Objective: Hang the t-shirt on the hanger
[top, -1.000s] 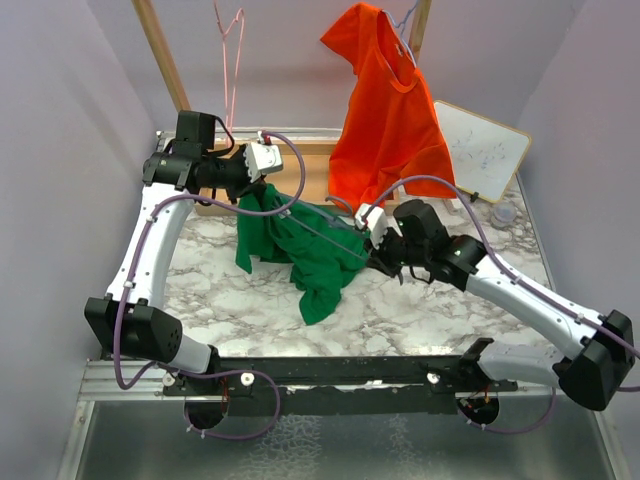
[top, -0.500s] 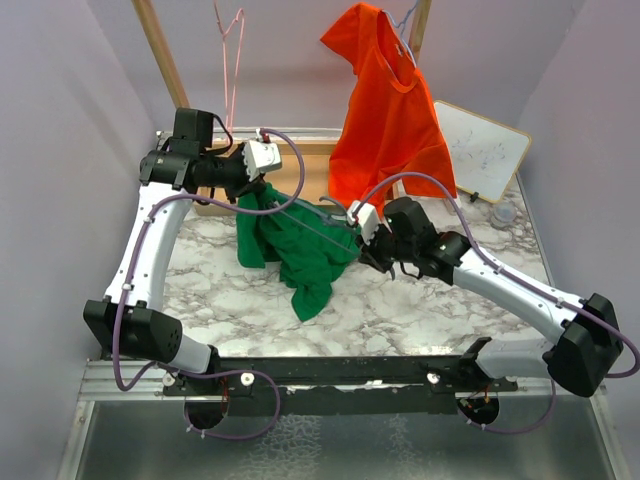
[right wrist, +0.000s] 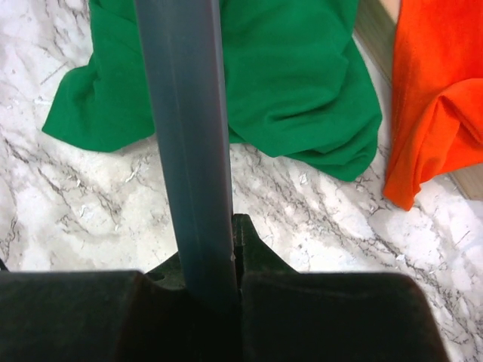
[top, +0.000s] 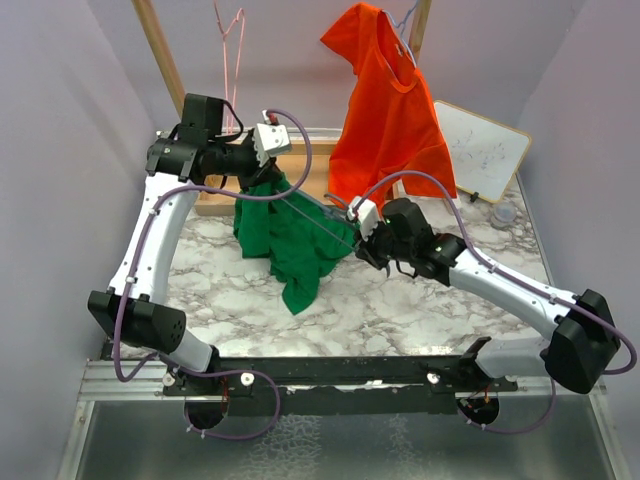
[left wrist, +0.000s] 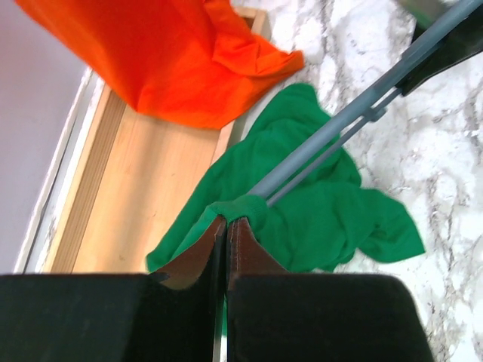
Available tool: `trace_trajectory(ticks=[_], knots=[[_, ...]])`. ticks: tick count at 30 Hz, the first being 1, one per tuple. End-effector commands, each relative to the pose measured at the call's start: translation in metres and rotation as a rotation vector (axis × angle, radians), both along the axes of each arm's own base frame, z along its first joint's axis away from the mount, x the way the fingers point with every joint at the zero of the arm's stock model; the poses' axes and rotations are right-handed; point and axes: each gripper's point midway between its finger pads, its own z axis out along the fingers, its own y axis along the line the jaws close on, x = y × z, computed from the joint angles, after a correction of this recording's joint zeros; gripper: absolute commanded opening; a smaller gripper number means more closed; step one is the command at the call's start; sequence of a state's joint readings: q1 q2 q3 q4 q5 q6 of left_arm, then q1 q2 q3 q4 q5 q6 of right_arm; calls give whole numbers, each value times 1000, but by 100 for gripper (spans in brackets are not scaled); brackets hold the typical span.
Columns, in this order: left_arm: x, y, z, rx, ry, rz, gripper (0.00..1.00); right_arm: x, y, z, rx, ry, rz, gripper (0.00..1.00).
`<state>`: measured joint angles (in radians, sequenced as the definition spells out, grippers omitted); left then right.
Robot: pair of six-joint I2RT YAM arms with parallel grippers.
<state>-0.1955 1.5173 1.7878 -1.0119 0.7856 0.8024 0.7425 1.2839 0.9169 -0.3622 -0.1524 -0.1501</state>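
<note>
The bright green t-shirt [top: 290, 240] hangs bunched from my left gripper [top: 268, 178], its lower part trailing onto the marble table. In the left wrist view my left gripper [left wrist: 227, 220] is shut on a fold of the t-shirt [left wrist: 317, 211]. The slate blue-grey hanger [top: 325, 226] runs from my right gripper [top: 365, 245] into the cloth near the left gripper. It shows as a long bar in the left wrist view [left wrist: 339, 128]. My right gripper [right wrist: 226, 241] is shut on the hanger [right wrist: 185, 136], beside the t-shirt [right wrist: 294, 75]. The hanger's hook shows beside my right gripper.
An orange-red t-shirt [top: 385, 110] hangs at the back on a pale hanger, its hem near the green one [right wrist: 438, 98]. A pink wire hanger [top: 232, 60] hangs back left by a wooden post [top: 165, 55]. A wooden tray [top: 215, 205], a whiteboard [top: 483, 150] and a small jar [top: 504, 213] stand behind.
My left gripper has risen and moved back with the green t-shirt, pulling more of it off the table. My right gripper has shifted left and back with the hanger.
</note>
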Motion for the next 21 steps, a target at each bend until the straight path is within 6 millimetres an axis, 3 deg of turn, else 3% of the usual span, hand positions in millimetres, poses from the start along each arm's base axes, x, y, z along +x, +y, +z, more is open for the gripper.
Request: trace_trajectory(ticks=[1, 10, 17, 21], knots=[[-24, -39, 25, -93, 4, -122, 0, 17, 7, 20, 51, -85, -38, 1], [-37, -67, 28, -121, 27, -166, 0, 17, 4, 26, 70, -90, -69, 1], [-6, -37, 3, 41, -82, 16, 1, 1, -4, 41, 150, -135, -55, 1], [4, -17, -6, 98, -128, 118, 12, -8, -9, 40, 160, -129, -49, 1]])
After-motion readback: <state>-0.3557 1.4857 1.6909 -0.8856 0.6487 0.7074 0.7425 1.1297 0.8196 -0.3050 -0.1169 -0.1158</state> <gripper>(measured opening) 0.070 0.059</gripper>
